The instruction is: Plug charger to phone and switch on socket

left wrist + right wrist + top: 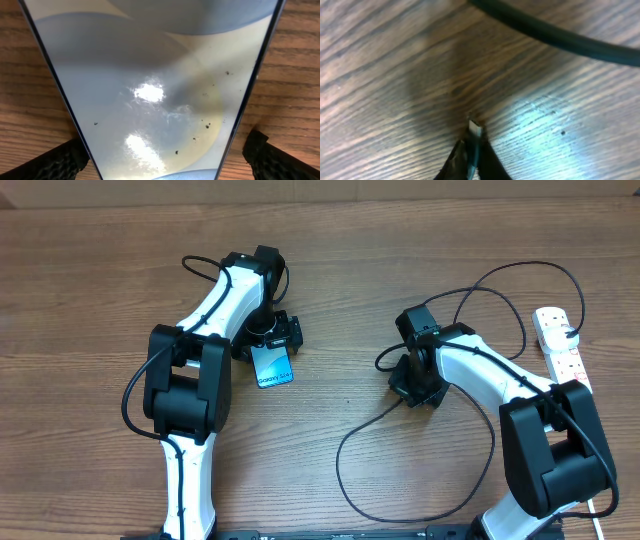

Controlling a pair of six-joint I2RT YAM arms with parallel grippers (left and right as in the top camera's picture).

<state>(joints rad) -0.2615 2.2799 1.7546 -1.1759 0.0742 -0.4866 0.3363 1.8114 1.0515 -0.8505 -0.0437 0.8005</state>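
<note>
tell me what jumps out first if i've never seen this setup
The phone grabs the eye first: its pale, glare-spotted screen fills the left wrist view, with the left gripper straddling it. Centre-right on the table, the right gripper pinches the plug tip of the charger, whose thin black cable loops widely over the wood. The white socket sits at the far right edge.

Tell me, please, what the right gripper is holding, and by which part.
The right gripper pinches the charger by its plug, just behind the exposed metal tip.
</note>
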